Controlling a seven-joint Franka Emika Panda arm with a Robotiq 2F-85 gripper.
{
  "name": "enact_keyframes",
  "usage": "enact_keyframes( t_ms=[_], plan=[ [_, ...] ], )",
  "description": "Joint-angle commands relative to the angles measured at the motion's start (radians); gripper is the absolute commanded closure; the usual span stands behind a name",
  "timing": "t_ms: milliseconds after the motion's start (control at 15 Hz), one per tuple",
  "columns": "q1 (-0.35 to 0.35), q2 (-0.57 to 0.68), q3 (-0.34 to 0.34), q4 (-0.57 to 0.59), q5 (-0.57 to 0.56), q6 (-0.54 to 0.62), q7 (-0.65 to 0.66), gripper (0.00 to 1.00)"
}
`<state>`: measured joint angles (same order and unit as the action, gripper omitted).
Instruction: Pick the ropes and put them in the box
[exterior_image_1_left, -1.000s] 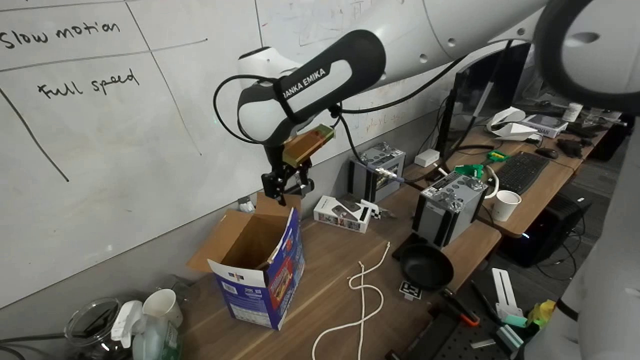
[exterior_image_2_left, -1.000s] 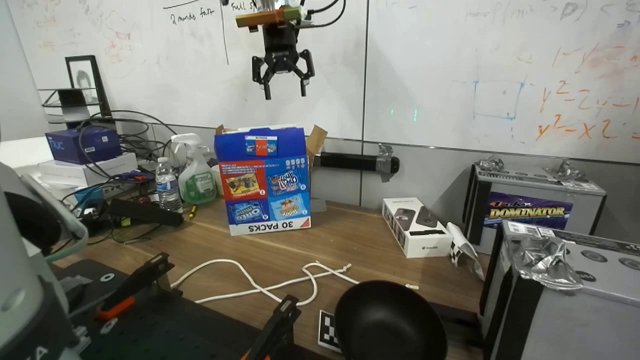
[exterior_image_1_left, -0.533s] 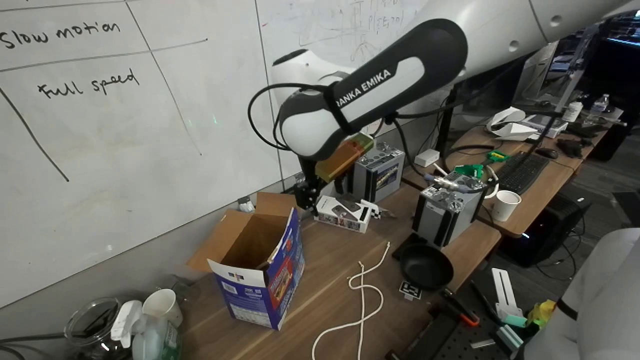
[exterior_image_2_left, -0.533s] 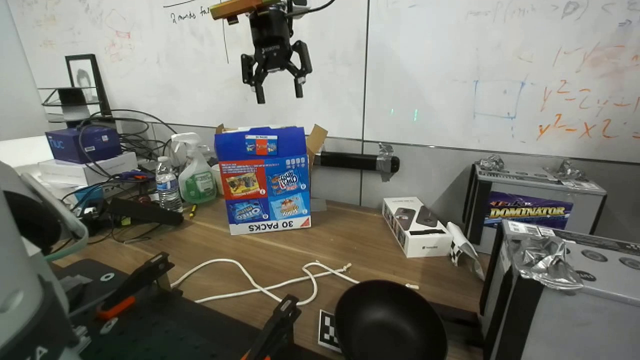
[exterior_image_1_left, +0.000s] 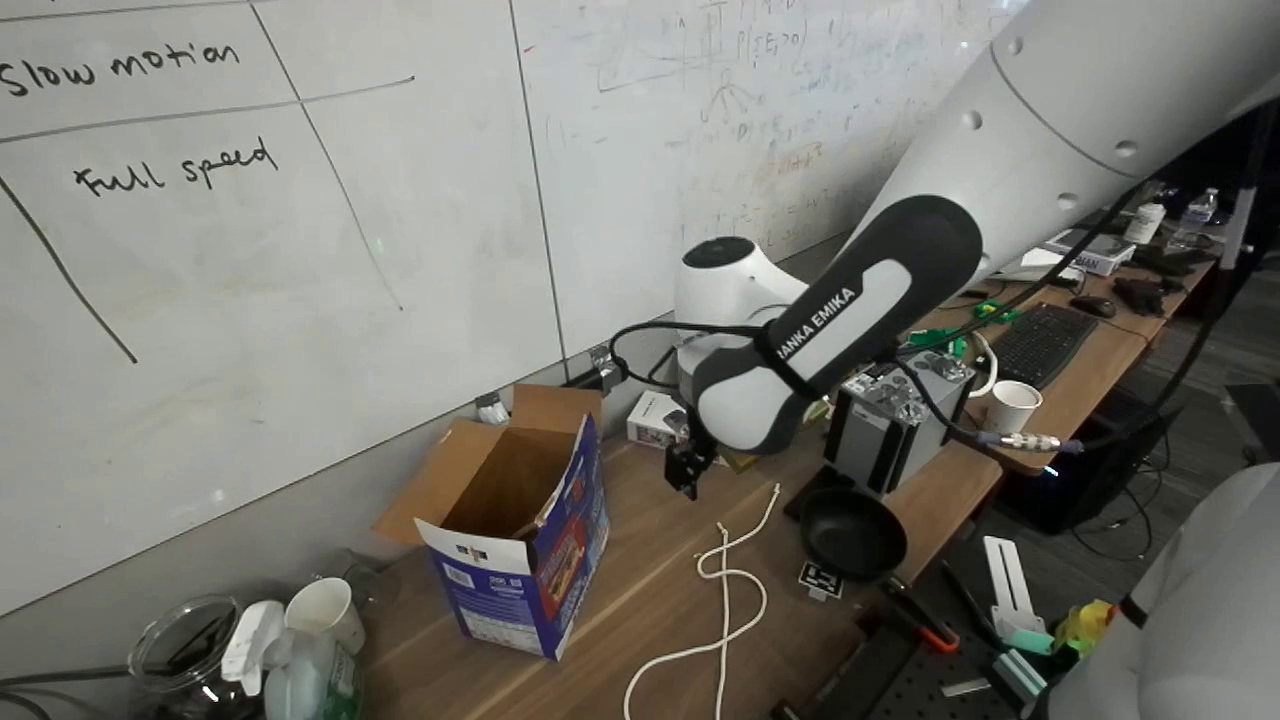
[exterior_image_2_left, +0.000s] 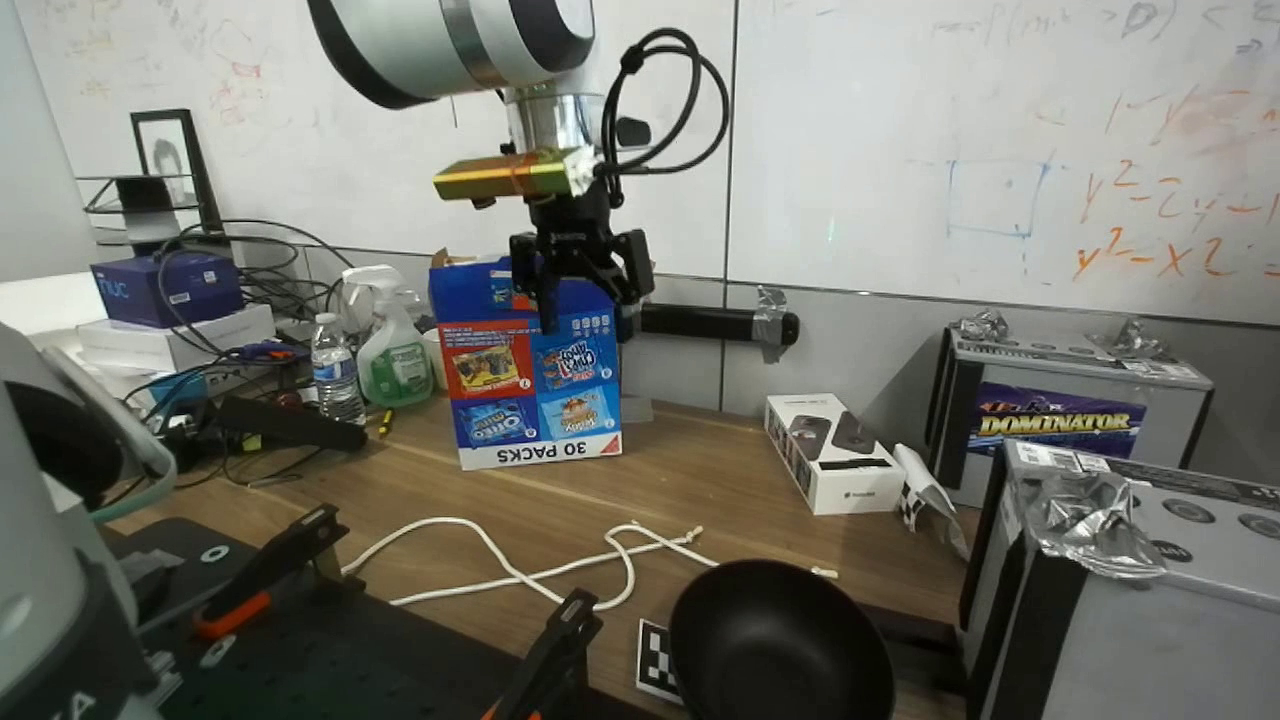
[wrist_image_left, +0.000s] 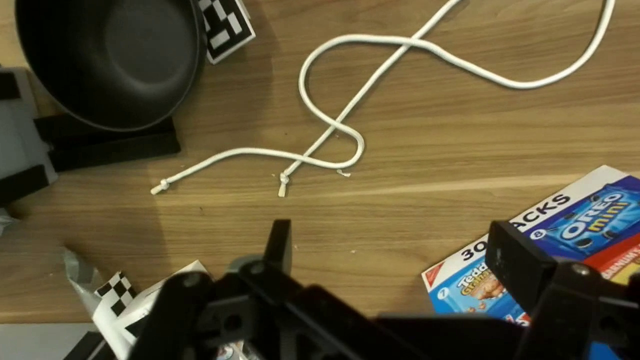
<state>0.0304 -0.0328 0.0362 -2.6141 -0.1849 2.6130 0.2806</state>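
Here, in the wrist view, the wood-grain tabletop (wrist_image_left: 375, 215) bears a blue snack carton (wrist_image_left: 592, 231) at four o'clock; the Robotiq gripper (wrist_image_left: 392, 245) juts in from six o'clock, fingers (wrist_image_left: 278, 247) wide apart; crossing white ropes (wrist_image_left: 335, 123) lie near twelve o'clock.

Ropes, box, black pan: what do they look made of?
Ropes: matte white fiber cord, judging by the limp curves and knotted ends; cotton or synthetic, can't tell.
Box: cardboard; plain matte brown flaps and inside, printed blue outer faces.
Pan: probably metal with a nonstick coating, given the smooth, low-sheen black surface; no bare metal shows.
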Motion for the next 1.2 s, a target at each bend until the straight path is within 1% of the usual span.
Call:
enact_keyframes(
  t_ms=[0,133,267,400,667,867,1133],
  plan=[
    [-0.048,0.129,-0.045,-0.051,-0.035,0.228,0.039,0.0],
    [-0.054,0.23,-0.086,-0.035,-0.035,0.307,0.038,0.0],
    [-0.044,0.328,-0.117,-0.005,0.017,0.367,0.002,0.0],
    [-0.035,0.428,-0.13,0.035,0.061,0.415,-0.018,0.0],
    [-0.066,0.564,-0.072,0.119,0.17,0.437,-0.068,0.0],
    [-0.056,0.63,-0.061,0.157,0.204,0.441,-0.089,0.0],
    [-0.063,0.698,-0.047,0.185,0.222,0.444,-0.111,0.0]
  ],
)
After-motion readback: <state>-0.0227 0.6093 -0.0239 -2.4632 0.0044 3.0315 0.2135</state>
